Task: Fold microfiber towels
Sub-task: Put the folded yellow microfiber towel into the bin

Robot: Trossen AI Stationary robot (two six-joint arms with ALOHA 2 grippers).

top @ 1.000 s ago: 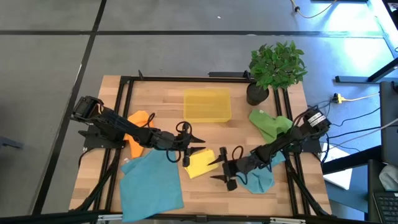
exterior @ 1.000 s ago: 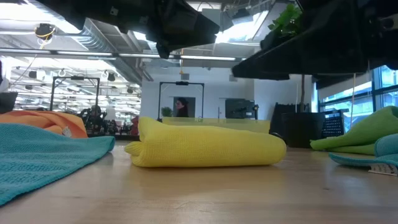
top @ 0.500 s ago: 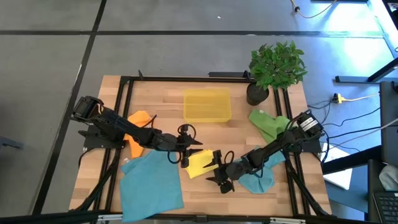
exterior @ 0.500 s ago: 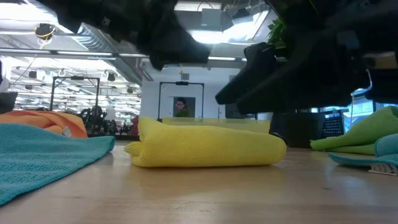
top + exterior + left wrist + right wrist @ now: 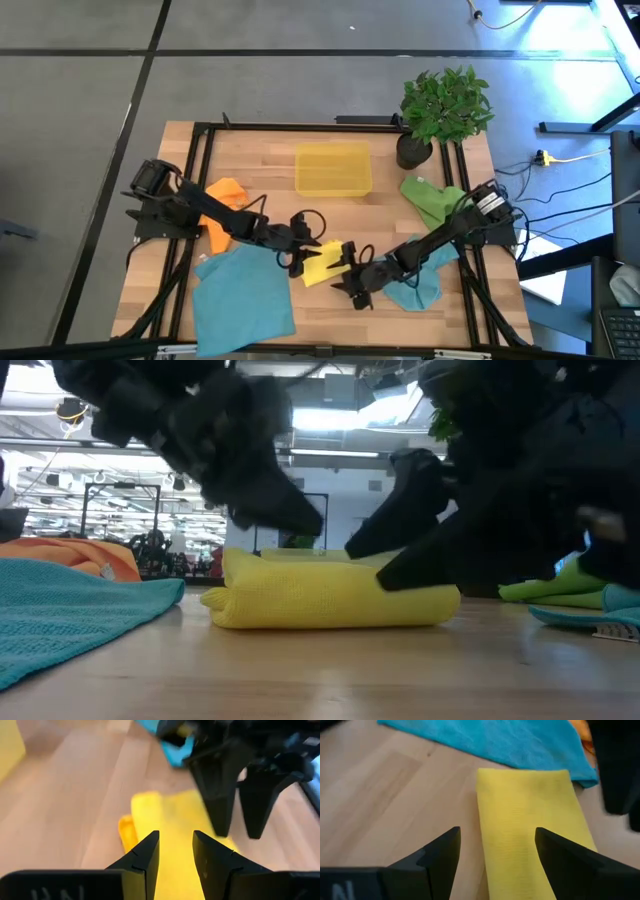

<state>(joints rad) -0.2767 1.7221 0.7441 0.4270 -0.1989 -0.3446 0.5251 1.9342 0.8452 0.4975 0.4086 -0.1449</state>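
Note:
A yellow towel [image 5: 326,262], folded into a narrow strip, lies on the wooden table [image 5: 260,150] near its middle. My left gripper [image 5: 175,840] hovers over the strip's left end [image 5: 316,250], fingers a little apart, slanting down. From the right, my right gripper [image 5: 497,832] stands partly open over the strip's other end [image 5: 345,272]. In the low view both sets of dark fingers [image 5: 290,520] come close to the top of the towel [image 5: 330,595]; I cannot tell whether any of them touch it. A teal towel [image 5: 245,295] lies spread at the near left.
An orange towel [image 5: 225,195] lies at the left. A green towel [image 5: 435,200] and a crumpled teal one [image 5: 415,288] lie at the right under my right arm. A yellow plastic bin [image 5: 333,168] and a potted plant [image 5: 445,105] stand at the far side.
Both grippers have come down toward the yellow towel and tipped to a steeper slant. My right gripper has also moved toward the table's left, closing in on the towel's right end. The towel has stayed where it was.

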